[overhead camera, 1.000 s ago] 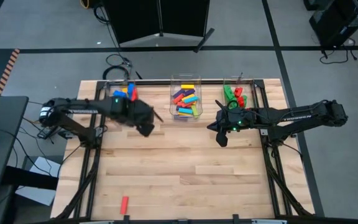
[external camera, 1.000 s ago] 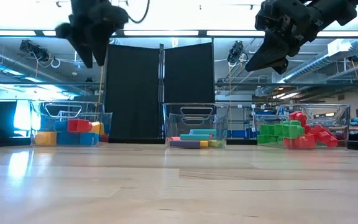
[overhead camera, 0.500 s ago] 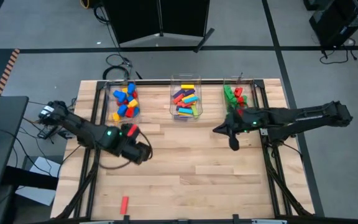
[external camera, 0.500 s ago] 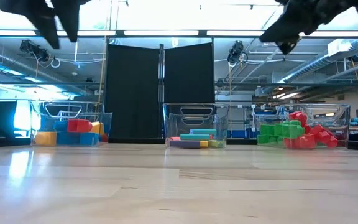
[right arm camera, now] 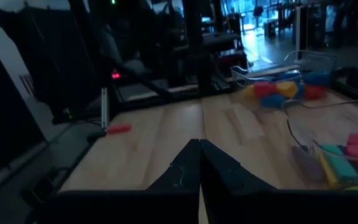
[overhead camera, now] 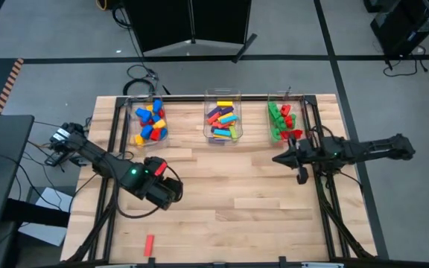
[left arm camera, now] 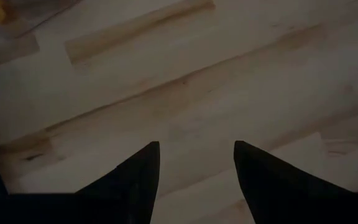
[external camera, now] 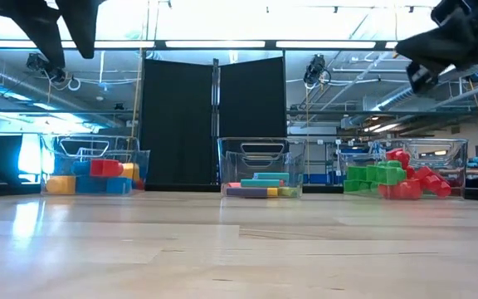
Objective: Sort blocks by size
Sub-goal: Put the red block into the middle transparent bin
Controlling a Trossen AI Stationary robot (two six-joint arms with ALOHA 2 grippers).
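Note:
One red block [overhead camera: 149, 243] lies alone on the table near its front edge, left of centre; it also shows in the right wrist view [right arm camera: 118, 129]. The other blocks sit in three clear bins along the far edge: blue, red and yellow ones on the left [overhead camera: 148, 123], long mixed ones in the middle [overhead camera: 222, 119], green and red ones on the right [overhead camera: 281, 119]. My left gripper [overhead camera: 170, 193] hangs open and empty above bare wood [left arm camera: 196, 144], left of centre. My right gripper [overhead camera: 276, 158] is shut and empty [right arm camera: 199, 146], in front of the right bin.
The table's dark frame rails [overhead camera: 110, 186] run along the left and right [overhead camera: 322, 193] sides. Bare wood [overhead camera: 252, 208] lies between the two arms and toward the front edge.
My left gripper has swung from beside the left bin toward the table's near edge, over the open wood. My right gripper has drawn back toward the table's right edge.

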